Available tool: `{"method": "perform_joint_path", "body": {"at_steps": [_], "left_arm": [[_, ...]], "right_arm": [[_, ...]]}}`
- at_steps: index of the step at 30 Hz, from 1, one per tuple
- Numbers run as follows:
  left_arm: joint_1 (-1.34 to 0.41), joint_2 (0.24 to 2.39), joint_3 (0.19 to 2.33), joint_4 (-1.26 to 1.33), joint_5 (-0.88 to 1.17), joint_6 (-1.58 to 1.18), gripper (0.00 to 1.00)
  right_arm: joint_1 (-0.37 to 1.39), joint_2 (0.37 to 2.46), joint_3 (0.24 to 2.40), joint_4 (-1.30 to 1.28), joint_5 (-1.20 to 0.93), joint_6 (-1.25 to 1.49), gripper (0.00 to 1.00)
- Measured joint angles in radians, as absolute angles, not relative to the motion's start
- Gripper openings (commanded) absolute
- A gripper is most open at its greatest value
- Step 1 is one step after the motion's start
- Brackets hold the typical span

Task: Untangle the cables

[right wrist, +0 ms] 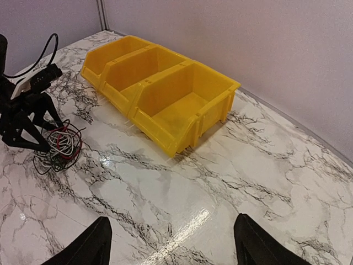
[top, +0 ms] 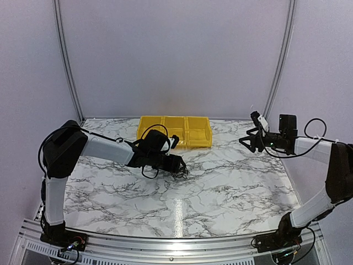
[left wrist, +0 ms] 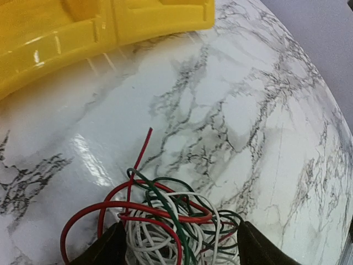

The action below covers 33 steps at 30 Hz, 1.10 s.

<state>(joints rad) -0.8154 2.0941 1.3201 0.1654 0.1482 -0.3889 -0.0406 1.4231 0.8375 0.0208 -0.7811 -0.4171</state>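
Observation:
The cables (top: 180,173) are a small tangle of thin red, white and dark green wires on the marble table, in front of the yellow bins. In the left wrist view the tangle (left wrist: 176,218) lies between my two spread fingertips, with one red end sticking out away from me. My left gripper (top: 177,164) is open and straddles the tangle, low over the table. The right wrist view shows the tangle (right wrist: 58,146) under the left gripper (right wrist: 25,124). My right gripper (top: 248,141) is open and empty, held in the air at the right, well apart from the cables.
A row of three joined yellow bins (top: 174,131) stands at the back middle of the table; they look empty in the right wrist view (right wrist: 165,94). The marble table (top: 231,187) ends at a flat pale grey wall behind and a metal rail in front.

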Motion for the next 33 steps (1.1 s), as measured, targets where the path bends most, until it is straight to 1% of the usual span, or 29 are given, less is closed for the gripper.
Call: {"method": "perform_joint_path", "body": {"at_steps": [3,6,8,11,17,21,24,27,30,33], "left_arm": [[-0.846,2.094,1.306,0.173,0.184,-0.371,0.76],[-0.867,2.067,1.265,0.178,0.178,-0.343,0.86],[-0.869,2.009,1.216,0.168,0.151,-0.315,0.90],[-0.864,1.890,1.172,0.135,0.071,-0.271,0.93],[-0.855,1.676,1.182,0.078,-0.098,-0.197,0.97],[-0.848,1.647,1.212,0.043,-0.195,-0.150,0.95],[-0.831,1.650,1.212,0.021,-0.248,-0.132,0.88],[-0.774,1.650,1.193,0.031,-0.247,-0.146,0.84],[-0.705,1.650,1.133,0.064,-0.196,-0.177,0.80],[-0.670,1.651,1.103,0.064,-0.140,-0.195,0.77]], "right_arm": [[-0.025,1.430,0.839,0.018,-0.781,-0.421,0.75],[-0.013,1.430,0.839,0.003,-0.783,-0.423,0.75],[-0.010,1.430,0.839,-0.007,-0.786,-0.424,0.75],[-0.010,1.430,0.839,-0.015,-0.788,-0.427,0.75],[-0.010,1.412,0.839,-0.019,-0.803,-0.432,0.75],[-0.010,1.402,0.839,-0.019,-0.808,-0.439,0.74],[-0.010,1.402,0.839,-0.019,-0.808,-0.446,0.70],[-0.005,1.402,0.839,-0.019,-0.805,-0.452,0.66],[0.023,1.404,0.839,-0.019,-0.804,-0.458,0.52],[0.054,1.408,0.840,-0.021,-0.806,-0.461,0.41]]}}
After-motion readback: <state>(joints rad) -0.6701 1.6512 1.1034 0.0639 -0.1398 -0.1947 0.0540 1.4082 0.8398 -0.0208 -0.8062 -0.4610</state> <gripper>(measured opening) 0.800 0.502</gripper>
